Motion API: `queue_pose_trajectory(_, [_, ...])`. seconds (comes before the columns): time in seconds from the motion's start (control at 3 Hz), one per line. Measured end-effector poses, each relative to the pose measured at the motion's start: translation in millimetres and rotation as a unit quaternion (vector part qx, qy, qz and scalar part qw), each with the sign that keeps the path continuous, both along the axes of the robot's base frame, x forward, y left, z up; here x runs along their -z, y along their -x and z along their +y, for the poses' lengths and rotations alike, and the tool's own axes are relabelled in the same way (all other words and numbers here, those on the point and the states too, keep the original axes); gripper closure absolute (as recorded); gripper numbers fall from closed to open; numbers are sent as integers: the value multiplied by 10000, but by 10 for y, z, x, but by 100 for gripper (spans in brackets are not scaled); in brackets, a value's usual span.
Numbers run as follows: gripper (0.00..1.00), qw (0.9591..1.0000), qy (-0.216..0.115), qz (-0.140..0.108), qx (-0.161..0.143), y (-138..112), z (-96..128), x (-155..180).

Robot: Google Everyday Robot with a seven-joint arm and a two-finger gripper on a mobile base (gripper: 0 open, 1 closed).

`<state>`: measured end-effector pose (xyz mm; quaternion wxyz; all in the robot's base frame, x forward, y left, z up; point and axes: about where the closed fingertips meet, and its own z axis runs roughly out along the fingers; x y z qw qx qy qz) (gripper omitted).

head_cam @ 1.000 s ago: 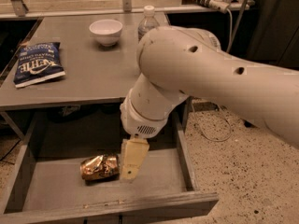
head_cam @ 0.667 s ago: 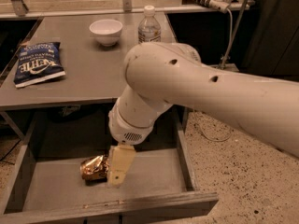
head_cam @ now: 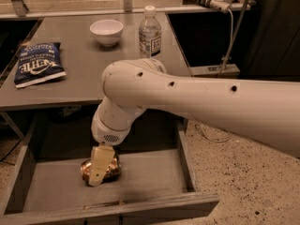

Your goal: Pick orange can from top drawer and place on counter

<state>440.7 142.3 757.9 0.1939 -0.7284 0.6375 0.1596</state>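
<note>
Down in the top drawer (head_cam: 150,172), the camera view shows the orange can (head_cam: 114,167) lying on its side on the grey floor, left of the drawer's middle. The gripper (head_cam: 98,172) is lowered right onto the can and hides its centre. We cannot tell whether the gripper is apart or already clamped on the can. The white arm (head_cam: 197,102) reaches in from the right of the can. Above and behind the can lies the desk (head_cam: 75,83). On it are a chip bag (head_cam: 38,64) far to the can's upper left, a bowl (head_cam: 106,31) well beyond the can, and a water bottle (head_cam: 150,32) beyond it to the right.

We judge the grasp to be the step in hand, and the risks follow from it. The can is dented and shiny and lies on its side, so an off-centre squeeze could make it roll or squirt away across the floor. A straight lift could also knock the can or wrist against the desk edge overhanging the drawer's back. The bottle might be toppled during placing.

Compared with a second ago, the gripper has travelled leftward from just right of the can to directly over it. The can itself sits where it did.
</note>
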Motion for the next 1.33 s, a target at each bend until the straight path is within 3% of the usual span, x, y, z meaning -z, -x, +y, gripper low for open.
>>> queue_pose_trajectory(0.67, [0, 9997, -189, 115, -40, -149, 305, 501])
queue_pose_trajectory(1.33, [0, 9994, -333, 5, 72, -205, 345, 869])
